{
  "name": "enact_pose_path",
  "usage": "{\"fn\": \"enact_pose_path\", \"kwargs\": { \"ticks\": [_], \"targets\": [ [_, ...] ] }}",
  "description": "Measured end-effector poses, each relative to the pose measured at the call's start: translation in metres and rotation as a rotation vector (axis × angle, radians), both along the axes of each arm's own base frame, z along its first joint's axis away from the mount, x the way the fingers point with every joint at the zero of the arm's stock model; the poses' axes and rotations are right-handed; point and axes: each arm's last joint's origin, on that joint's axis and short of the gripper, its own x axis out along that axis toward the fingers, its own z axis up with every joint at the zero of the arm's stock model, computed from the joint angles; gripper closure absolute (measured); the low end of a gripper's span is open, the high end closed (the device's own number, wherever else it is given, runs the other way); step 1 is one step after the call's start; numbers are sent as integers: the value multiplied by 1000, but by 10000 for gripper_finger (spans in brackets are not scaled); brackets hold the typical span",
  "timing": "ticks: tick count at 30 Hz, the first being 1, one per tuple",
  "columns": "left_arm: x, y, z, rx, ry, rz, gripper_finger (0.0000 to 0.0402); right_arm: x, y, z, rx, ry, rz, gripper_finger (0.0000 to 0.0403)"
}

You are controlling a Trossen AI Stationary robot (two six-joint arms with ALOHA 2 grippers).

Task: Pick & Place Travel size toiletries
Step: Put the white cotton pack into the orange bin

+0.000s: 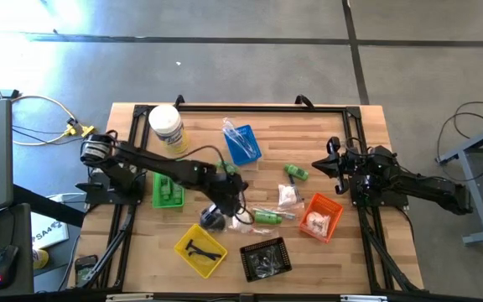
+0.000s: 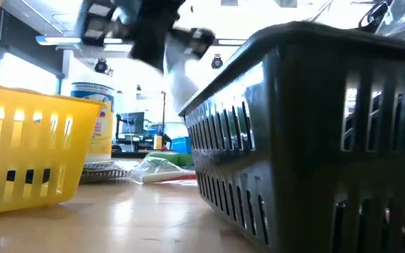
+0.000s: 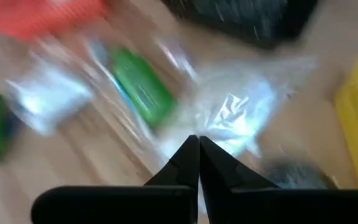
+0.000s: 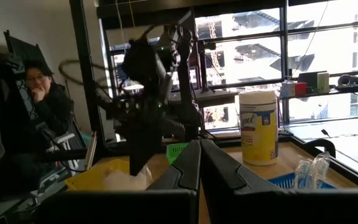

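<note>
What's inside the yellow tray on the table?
The yellow tray holds little black T-shaped pieces. From table level they show through the slots in its wall.

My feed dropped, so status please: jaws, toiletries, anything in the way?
Left gripper jaws shut on a clear wrapper, mid-table. Right gripper jaws shut, empty, parked at the table's right side. Green bottle loose beside the wrapper. Yellow tray and black tray close by.

Robotics lab — concrete floor (image 1: pixel 250 21), cables (image 1: pixel 36 113), monitors (image 2: pixel 131 123)
</note>
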Motion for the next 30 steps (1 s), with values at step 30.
{"fn": "enact_pose_path", "kwargs": {
  "ticks": [30],
  "targets": [
    [165,39,16,-209,-376,-3,401,1,-3,-1,55,0,-80,401]
  ]
}}
